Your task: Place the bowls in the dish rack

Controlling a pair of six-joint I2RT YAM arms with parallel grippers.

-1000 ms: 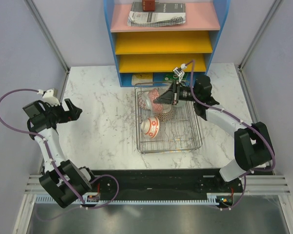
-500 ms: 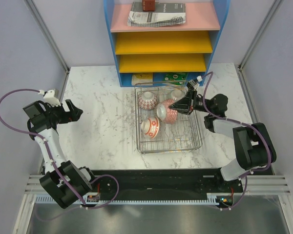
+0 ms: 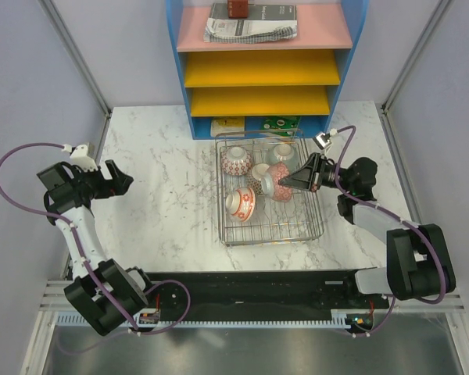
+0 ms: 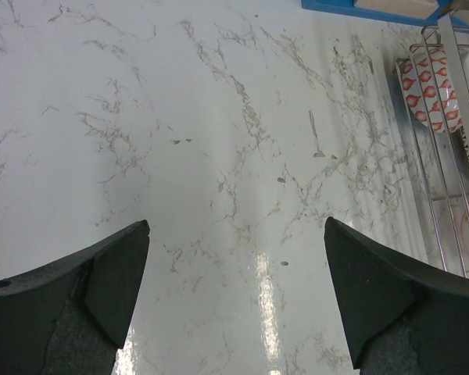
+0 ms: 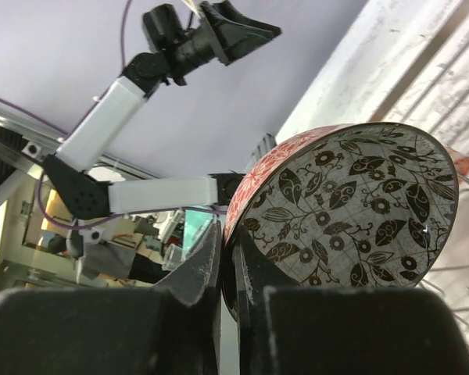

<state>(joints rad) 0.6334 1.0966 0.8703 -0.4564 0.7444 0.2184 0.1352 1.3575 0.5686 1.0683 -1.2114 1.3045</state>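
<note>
Widest first: the marble counter (image 3: 164,211), and at its far middle the chrome wire dish rack (image 3: 316,228), just in front of the blue shelf unit (image 3: 180,78). Out on the left, well apart from the rack: the left arm (image 3: 76,230), folded upright, left tool (image 3: 119,176) gaping fully wide above the marble, gripping nothing. Far nearer to the job: the right arm (image 3: 375,215), stretched in low from the rack's right side, forearm close to level, wrist rolled over, fingertips aimed leftward into the basket.

Down in the rack: a red-patterned bowl (image 3: 236,160) at the far left corner, a pale bowl (image 3: 282,151) at the far right, a white bowl with red bands (image 3: 241,201) tipped on its side nearer in. Partly hidden in the middle, seemingly a grey-brown bowl (image 3: 258,172).

Now the one in hand: the red-orange bowl (image 3: 279,183), stood on edge, lying just left of the right tool (image 3: 295,180), mouth with its dark leaf pattern turned back toward the wrist. Pinched by the rim, fingers (image 5: 199,266) all but closed, one inside and one outside. Right beside the grey-brown bowl, over the rack's middle; impossible to say whether touching the wires. Calls for a short lowering and a release, by the look of it.
</note>
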